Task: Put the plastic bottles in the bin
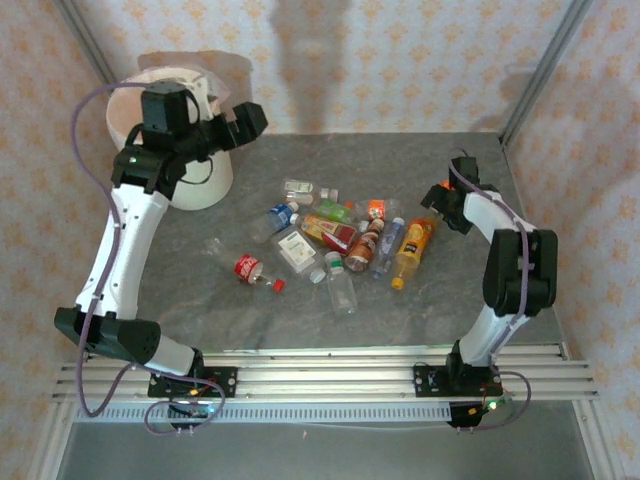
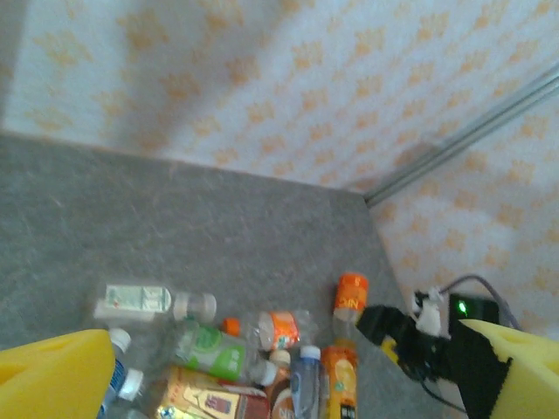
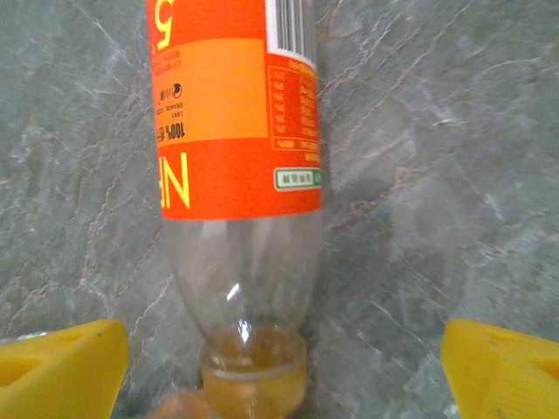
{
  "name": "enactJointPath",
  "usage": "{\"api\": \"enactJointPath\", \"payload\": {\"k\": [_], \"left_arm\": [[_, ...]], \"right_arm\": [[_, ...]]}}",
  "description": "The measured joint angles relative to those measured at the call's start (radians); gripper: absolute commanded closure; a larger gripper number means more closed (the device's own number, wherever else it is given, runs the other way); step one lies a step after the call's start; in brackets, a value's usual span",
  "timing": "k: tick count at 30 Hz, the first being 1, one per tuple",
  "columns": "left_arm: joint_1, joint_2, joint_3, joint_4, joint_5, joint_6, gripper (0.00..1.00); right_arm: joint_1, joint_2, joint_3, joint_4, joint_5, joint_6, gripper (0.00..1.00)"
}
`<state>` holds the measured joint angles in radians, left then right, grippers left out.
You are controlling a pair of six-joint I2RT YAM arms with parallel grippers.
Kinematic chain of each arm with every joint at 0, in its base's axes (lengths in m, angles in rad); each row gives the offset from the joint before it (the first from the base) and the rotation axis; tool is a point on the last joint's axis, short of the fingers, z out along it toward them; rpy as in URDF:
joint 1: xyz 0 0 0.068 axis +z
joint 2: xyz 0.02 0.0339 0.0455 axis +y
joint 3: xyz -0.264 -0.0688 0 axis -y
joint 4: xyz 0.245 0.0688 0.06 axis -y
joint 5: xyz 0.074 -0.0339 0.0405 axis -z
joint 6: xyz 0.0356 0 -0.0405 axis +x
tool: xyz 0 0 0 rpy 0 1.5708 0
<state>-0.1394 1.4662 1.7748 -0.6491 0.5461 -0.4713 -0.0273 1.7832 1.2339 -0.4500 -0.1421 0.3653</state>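
Several plastic bottles [image 1: 340, 235] lie in a heap mid-table. The cream bin [image 1: 203, 186] stands at the back left, lined with a thin bag. My left gripper [image 1: 250, 120] hovers just right of the bin, open, with nothing between its yellow fingers [image 2: 52, 375]. From there I look down on the heap [image 2: 262, 349]. My right gripper [image 3: 279, 380] is low at the heap's right end [image 1: 437, 200], open. A clear bottle with an orange label [image 3: 236, 157] lies between its fingertips [image 3: 61, 371], neck toward the wrist, untouched by either one. That bottle [image 2: 351, 297] lies next to the right gripper [image 2: 389, 327].
A red-capped cola bottle [image 1: 255, 270] lies apart, left of the heap. Patterned walls and metal corner posts [image 1: 545, 60] close in the grey table [image 1: 300, 315]. The aluminium rail [image 1: 320, 375] with both arm bases runs along the near edge.
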Motion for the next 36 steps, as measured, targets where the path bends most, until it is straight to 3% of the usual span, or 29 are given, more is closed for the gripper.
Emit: {"api": "enactJointPath", "payload": {"k": [9,13,23,31,36], "left_arm": [[-0.024,-0.100,-0.284,0.066,-0.004,-0.026,0.00],[-0.028,-0.136,-0.331,0.093,-0.016,-0.026,0.00],[-0.063,-0.150,-0.423,0.173,-0.084,-0.059,0.00],[-0.127,-0.058,-0.430,0.231,-0.089,-0.097,0.00],[-0.163,0.004,-0.438,0.274,-0.071,-0.131,0.00]], "right_arm": [[0.000,0.189,0.137,-0.022,0.011,0.004,0.19],[0.000,0.238,0.165,-0.033,0.031,0.006,0.21],[-0.002,0.241,0.167,-0.020,0.106,-0.003,0.46],[-0.003,-0.002,0.010,0.053,0.169,-0.048,0.56],[-0.002,-0.236,-0.078,0.148,0.087,-0.087,0.56]]}}
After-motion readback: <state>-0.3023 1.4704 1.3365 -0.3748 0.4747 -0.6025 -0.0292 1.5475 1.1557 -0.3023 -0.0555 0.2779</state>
